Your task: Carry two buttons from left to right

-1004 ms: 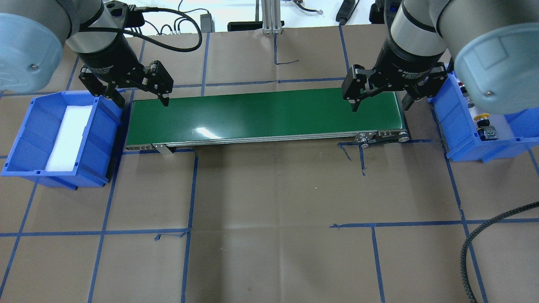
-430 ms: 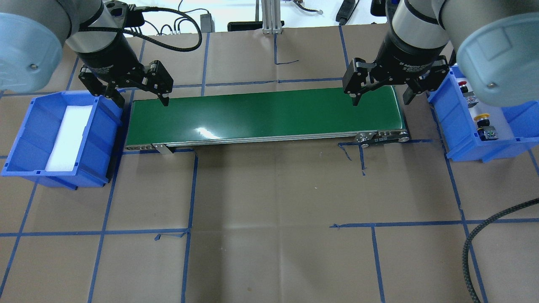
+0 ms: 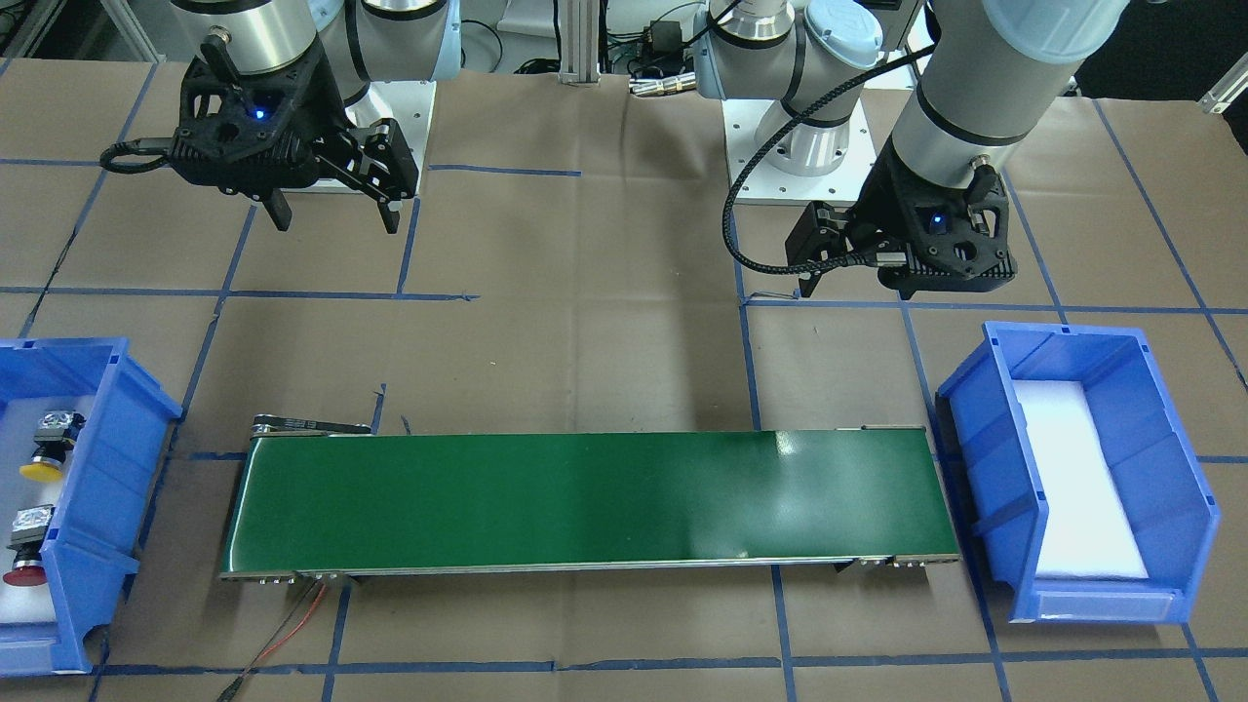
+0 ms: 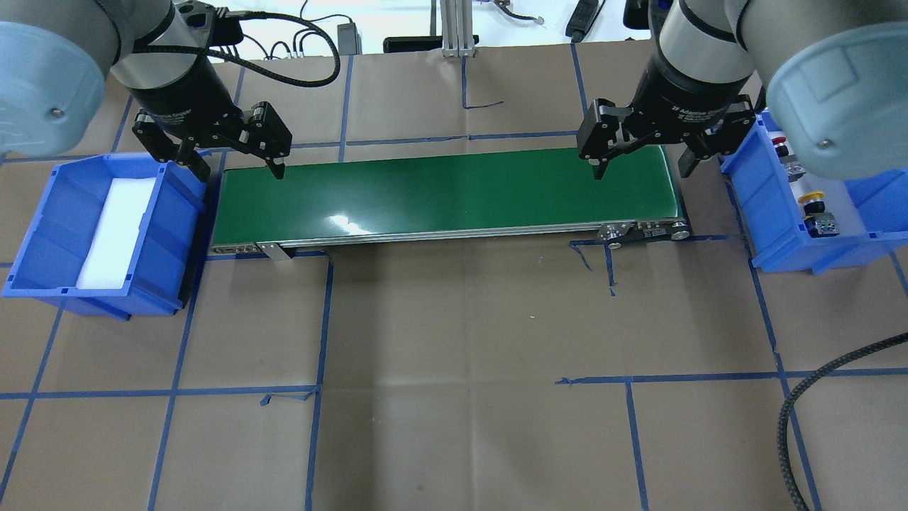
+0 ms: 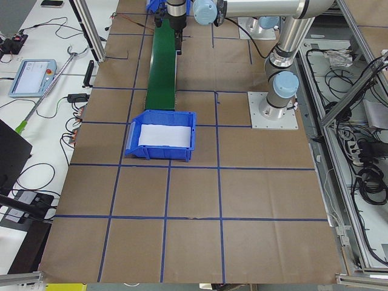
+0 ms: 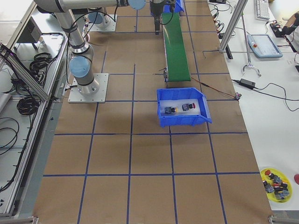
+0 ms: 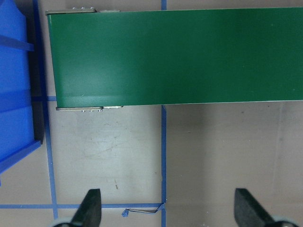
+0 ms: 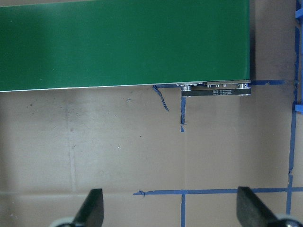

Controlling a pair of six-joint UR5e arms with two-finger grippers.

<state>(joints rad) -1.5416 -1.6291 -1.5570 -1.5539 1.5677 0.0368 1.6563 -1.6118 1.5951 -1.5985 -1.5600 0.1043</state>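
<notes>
Both buttons lie on white foam inside the blue bin (image 4: pixel 753 202) at the right end of the table. The yellow-capped button (image 4: pixel 813 198) is near the bin's middle. The red-capped button (image 4: pixel 781 146) is farther back, partly behind my right arm. The front-facing view shows the yellow button (image 3: pixel 44 466) and the red button (image 3: pixel 23 571) lying on their sides. My right gripper (image 4: pixel 643 172) hangs open and empty above the table beside the right end of the green conveyor belt (image 4: pixel 447 195). My left gripper (image 4: pixel 240 170) hangs open and empty above the table beside the belt's left end.
A second blue bin (image 4: pixel 167 234) with only a white foam pad stands at the belt's left end. A black braided cable (image 4: pixel 816 383) hangs in the air at the front right. Brown paper with blue tape lines covers the table.
My right gripper has shifted slightly back, uncovering more of the red button. The left gripper and both buttons have not moved.
</notes>
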